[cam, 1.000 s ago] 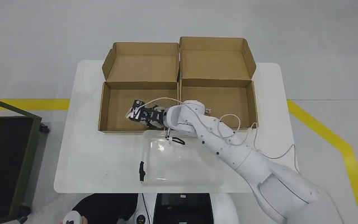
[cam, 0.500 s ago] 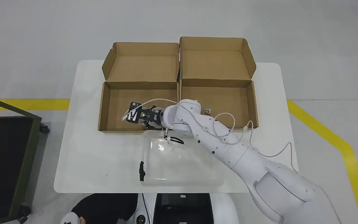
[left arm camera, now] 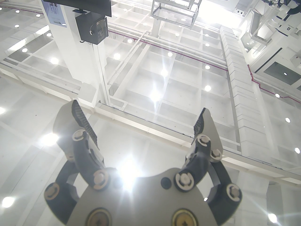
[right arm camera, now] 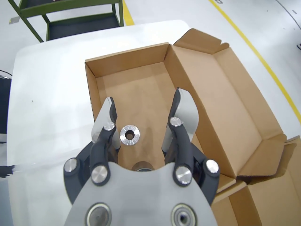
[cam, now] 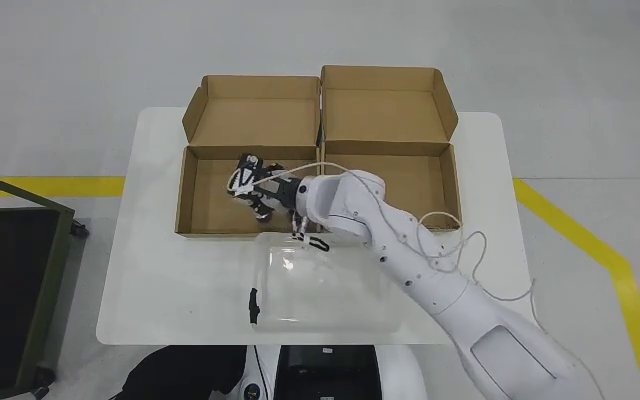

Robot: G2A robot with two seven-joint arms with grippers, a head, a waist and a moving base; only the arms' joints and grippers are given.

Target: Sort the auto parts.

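My right gripper (right arm camera: 144,98) hangs open well above the left cardboard box (right arm camera: 131,55), its fingers apart over the box floor. A shiny metal ring (right arm camera: 129,135) lies flat on that floor well below the fingers, touching neither. A second round metal part (right arm camera: 141,165) peeks out beside it, mostly hidden by the gripper's base. From above, the right gripper (cam: 246,180) sits over the middle of the left box (cam: 186,195). My left gripper (left arm camera: 140,109) points up at the ceiling, open and holding nothing.
A second open cardboard box (cam: 440,190) stands right of the first, both lids folded back. A clear plastic container (cam: 320,290) sits at the table's near edge, under the right arm. A green cart (right arm camera: 70,1) stands off the table's left end.
My right gripper has risen higher above the left box. The boxes and the clear container have stayed put.
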